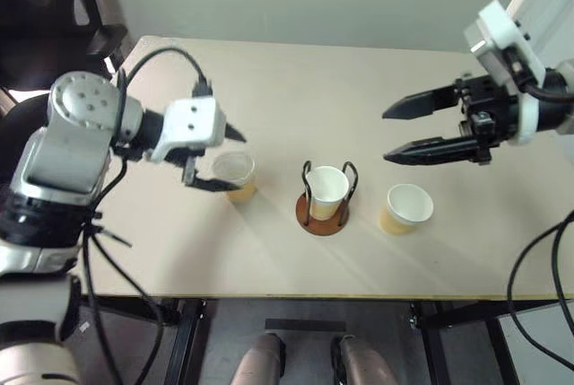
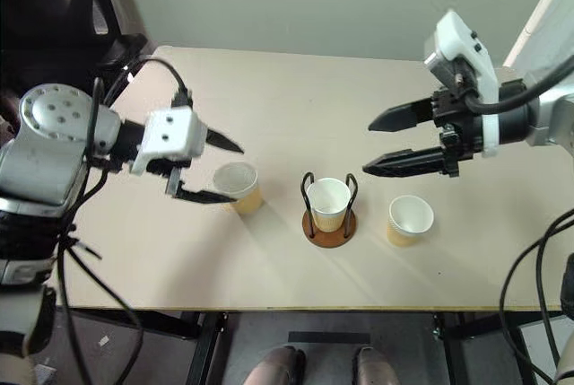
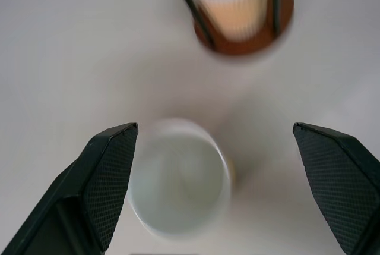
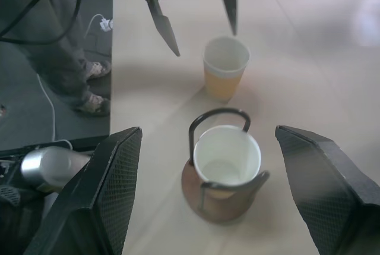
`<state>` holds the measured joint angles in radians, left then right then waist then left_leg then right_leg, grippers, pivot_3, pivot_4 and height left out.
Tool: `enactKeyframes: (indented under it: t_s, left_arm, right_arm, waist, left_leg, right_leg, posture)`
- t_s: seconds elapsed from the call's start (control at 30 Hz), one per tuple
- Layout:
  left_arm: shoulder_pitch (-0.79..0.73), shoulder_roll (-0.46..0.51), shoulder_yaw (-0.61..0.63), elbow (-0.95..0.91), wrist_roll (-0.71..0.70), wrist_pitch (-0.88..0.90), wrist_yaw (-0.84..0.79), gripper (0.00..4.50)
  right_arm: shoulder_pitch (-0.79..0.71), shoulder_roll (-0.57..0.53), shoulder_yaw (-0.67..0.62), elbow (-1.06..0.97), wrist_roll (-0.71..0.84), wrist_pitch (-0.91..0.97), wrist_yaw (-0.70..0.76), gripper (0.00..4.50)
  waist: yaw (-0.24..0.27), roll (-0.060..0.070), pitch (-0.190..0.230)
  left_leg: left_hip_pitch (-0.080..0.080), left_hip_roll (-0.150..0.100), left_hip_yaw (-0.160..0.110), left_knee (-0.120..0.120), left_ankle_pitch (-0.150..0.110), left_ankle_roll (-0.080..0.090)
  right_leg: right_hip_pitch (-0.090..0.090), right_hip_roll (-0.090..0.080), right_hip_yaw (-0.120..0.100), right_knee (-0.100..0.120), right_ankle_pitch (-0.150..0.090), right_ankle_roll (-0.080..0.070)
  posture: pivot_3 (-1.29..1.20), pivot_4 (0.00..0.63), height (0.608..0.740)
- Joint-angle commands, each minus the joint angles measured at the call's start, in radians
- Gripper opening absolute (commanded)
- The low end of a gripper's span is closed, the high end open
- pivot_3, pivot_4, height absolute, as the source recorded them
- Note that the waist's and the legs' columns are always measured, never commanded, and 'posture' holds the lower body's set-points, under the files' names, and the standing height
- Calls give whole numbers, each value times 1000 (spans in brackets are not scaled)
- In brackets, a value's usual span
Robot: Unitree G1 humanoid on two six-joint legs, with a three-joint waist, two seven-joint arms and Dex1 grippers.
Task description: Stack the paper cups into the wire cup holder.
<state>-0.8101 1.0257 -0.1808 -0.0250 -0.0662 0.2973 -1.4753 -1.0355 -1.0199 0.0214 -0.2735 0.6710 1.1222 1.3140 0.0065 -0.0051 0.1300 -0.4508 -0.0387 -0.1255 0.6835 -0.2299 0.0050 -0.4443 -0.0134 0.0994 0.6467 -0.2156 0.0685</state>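
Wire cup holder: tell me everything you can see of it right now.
The wire cup holder stands upright near the table's front edge, between two loose paper cups. It has a round reddish-brown disc base, wood-like, and thin black wire loops rising from it. One paper cup sits inside it, mouth up, tan-yellow outside and white within, its rim about level with the loop tops. Neither tool touches the holder.

I count 3 cups: one (image 1: 235,175) on my left, one (image 1: 328,191) inside the holder (image 1: 324,215), one (image 1: 406,208) to the right of it. 1 holder, w/ 2 wire loops. 1 table (image 1: 296,98). 2 grippers: left (image 1: 221,159), right (image 1: 389,135).
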Motion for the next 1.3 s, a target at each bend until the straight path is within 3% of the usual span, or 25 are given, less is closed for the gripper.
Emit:
enactKeyframes:
  t_s: [0.03,0.43,0.87,0.97,1.3]
  left_arm:
    - [3,24,2,-49,39,12,32,4500]
    - [-8,-20,-68,43,137,-45,93,4500]
    - [-99,-142,-132,267,220,-156,126,4500]
    - [-130,-185,-142,325,225,-178,127,3915]
    - [-165,-204,-128,351,124,-180,-73,321]
  right_arm:
    - [-7,-15,-23,6,17,-29,1,3710]
    - [-17,4,2,28,18,-49,-5,3710]
    - [1,-13,-18,-5,48,-20,-35,3710]
    - [8,-22,-22,-11,59,-12,-43,3749]
    - [40,-53,-30,-25,83,-10,-52,3749]
  waist:
    - [2,0,0]
    - [4,0,0]
    - [7,0,0]
    - [10,0,0]
    - [10,0,0]
  left_leg:
    - [0,0,0,0,1,0]
    - [-1,2,-9,-4,3,5]
    - [-1,1,-10,-4,9,4]
    - [-1,1,-10,-4,9,4]
    - [-3,1,-10,-5,9,4]
  right_leg:
    - [0,0,-1,0,1,-1]
    - [0,-1,-15,1,11,-13]
    - [0,-1,-15,0,16,-18]
    - [0,-1,-16,0,17,-15]
    - [-1,-1,-16,-1,19,-13]
  posture:
    - [0,150,740]
    - [0,150,740]
    - [0,150,740]
    - [0,150,740]
    - [0,150,740]
